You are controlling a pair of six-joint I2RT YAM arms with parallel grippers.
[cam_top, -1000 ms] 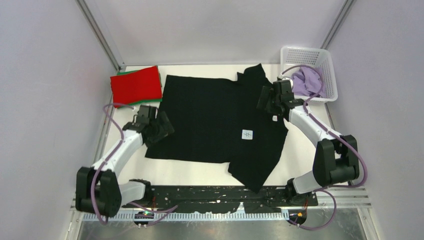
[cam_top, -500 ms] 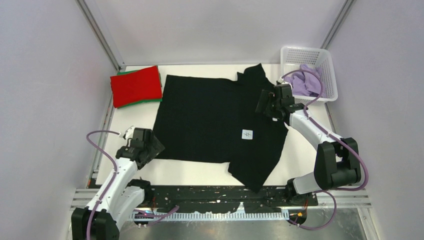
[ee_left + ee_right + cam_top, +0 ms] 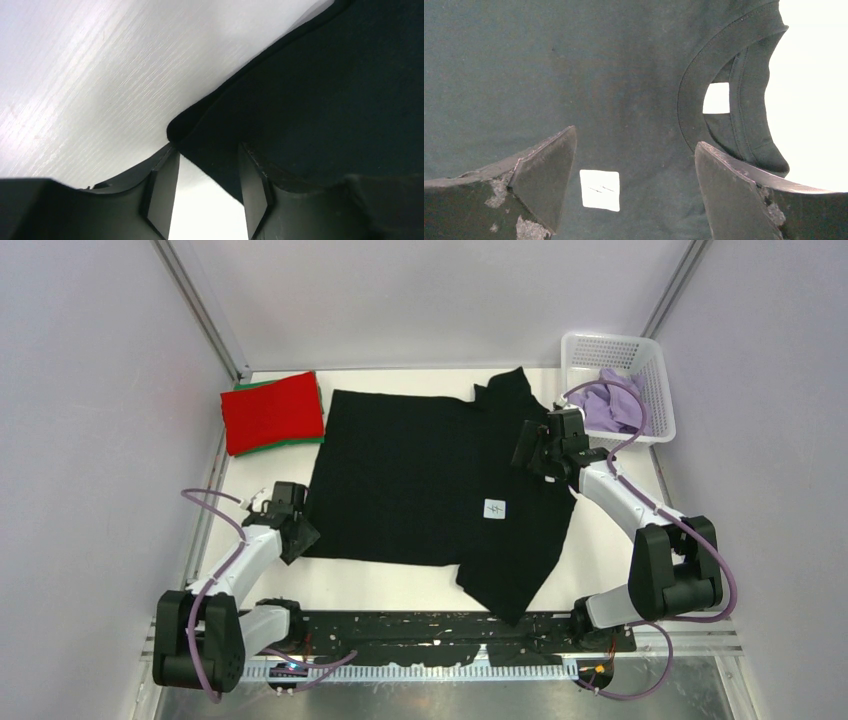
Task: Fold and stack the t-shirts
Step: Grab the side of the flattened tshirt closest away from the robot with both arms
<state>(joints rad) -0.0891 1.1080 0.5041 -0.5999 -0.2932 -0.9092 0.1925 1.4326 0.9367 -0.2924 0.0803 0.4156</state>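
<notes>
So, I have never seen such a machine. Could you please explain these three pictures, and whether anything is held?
These are two robot arms fixed at the near edge of a table. The wide picture comes from above; the other two from a camera on each wrist. A black t-shirt lies spread out; far left, a folded red t-shirt sits on a green t-shirt; a lavender t-shirt lies in the white basket. The left claw has its fingers apart around the black shirt's near-left corner, not yet pinching. The right claw hangs open above that shirt, holding nothing.
</notes>
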